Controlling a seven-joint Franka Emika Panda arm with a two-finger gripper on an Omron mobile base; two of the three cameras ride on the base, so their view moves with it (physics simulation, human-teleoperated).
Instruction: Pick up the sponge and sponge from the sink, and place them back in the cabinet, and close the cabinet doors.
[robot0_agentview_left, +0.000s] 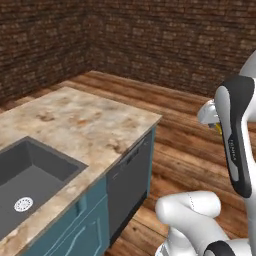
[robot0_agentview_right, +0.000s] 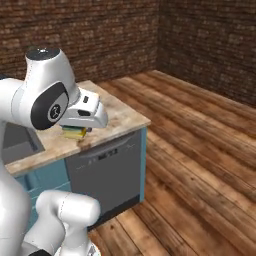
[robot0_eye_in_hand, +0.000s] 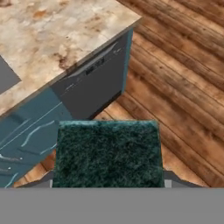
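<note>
My gripper (robot0_agentview_right: 75, 128) is shut on a sponge (robot0_agentview_right: 71, 135), a yellow block with a dark green face. It hangs in the air past the counter's end, above the wooden floor. In the hand view the sponge's green scouring face (robot0_eye_in_hand: 107, 153) covers the lower middle and the fingertips show at either side of it. A sliver of its yellow (robot0_agentview_left: 218, 128) shows under the hand in the left base view. The dark grey sink (robot0_agentview_left: 35, 167) lies at the left in the tan marble counter (robot0_agentview_left: 85, 117); the part of the basin in view holds a white drain (robot0_agentview_left: 23, 204). The cabinet and its doors are in view under the counter.
A dark grey dishwasher front (robot0_agentview_right: 105, 172) sits under the counter's end, with low teal doors (robot0_agentview_left: 75, 235) beside it. Open wooden floor (robot0_agentview_right: 200, 150) stretches to the right. Brick walls (robot0_agentview_left: 150, 45) close the room behind.
</note>
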